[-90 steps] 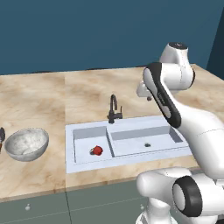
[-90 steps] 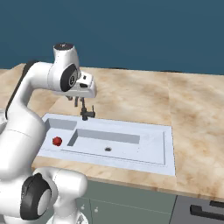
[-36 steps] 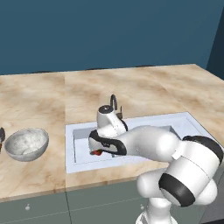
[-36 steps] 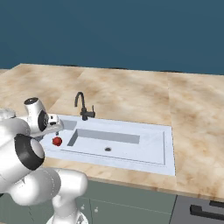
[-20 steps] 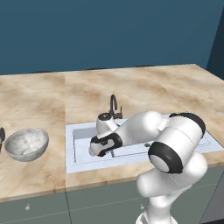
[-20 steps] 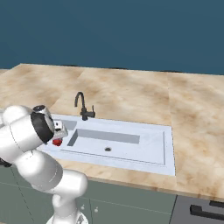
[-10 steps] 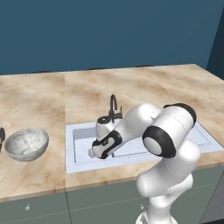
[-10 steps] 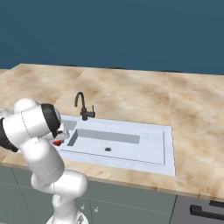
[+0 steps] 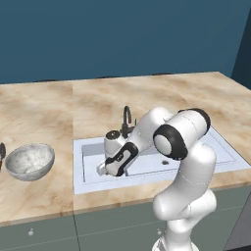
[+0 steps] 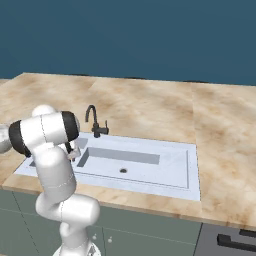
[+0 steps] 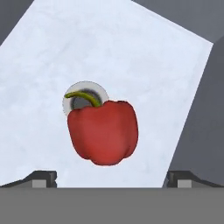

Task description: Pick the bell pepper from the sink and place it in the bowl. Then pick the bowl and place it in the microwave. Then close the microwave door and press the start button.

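Over round drain [image 11: 85, 101], glossy red pepper [image 11: 104, 132]

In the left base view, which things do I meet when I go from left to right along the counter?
Bowl → left wall of the sink → gripper, low in the left basin → faucet → the sink's right basin.

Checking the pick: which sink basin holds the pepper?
The small basin left of the dark faucet, where the open gripper faces the glossy red pepper by its drain.
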Robot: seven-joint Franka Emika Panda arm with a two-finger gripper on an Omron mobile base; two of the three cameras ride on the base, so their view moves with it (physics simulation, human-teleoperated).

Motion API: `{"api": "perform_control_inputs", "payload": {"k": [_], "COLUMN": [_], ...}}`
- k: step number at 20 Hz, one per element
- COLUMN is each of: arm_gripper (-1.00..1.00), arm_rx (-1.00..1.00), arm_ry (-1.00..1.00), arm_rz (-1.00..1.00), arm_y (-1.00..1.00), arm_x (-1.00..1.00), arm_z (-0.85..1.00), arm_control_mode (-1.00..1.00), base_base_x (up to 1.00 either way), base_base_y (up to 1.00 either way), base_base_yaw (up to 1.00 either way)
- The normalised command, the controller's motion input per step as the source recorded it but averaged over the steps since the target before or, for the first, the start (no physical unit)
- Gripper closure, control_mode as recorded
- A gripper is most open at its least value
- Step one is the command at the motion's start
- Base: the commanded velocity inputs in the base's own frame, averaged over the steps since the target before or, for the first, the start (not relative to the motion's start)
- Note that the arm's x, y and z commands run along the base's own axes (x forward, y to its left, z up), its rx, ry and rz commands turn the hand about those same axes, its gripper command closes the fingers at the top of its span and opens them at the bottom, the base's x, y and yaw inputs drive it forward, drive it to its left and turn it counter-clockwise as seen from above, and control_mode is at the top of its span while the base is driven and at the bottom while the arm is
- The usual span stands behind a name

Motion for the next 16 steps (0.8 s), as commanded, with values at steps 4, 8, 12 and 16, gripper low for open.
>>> {"api": "perform_control_inputs", "payload": {"k": [4, 8, 12, 16], "arm_gripper": [-1.0, -1.0, 1.0, 1.0], "arm_rx": [-0.03, 0.0, 0.0, 0.0], "arm_ry": [0.0, 0.0, 0.0, 0.0], "arm_rz": [0.0, 0.0, 0.0, 0.0], "arm_y": [0.13, 0.13, 0.11, 0.07], "arm_x": [0.35, 0.24, 0.1, -0.01], "arm_z": [-0.15, -0.25, -0.2, -0.01], "arm_control_mode": [-1.0, -1.0, -1.0, -1.0], "base_base_x": [0.0, 0.0, 0.0, 0.0], "base_base_y": [0.0, 0.0, 0.0, 0.0], "base_base_yaw": [0.0, 0.0, 0.0, 0.0]}}
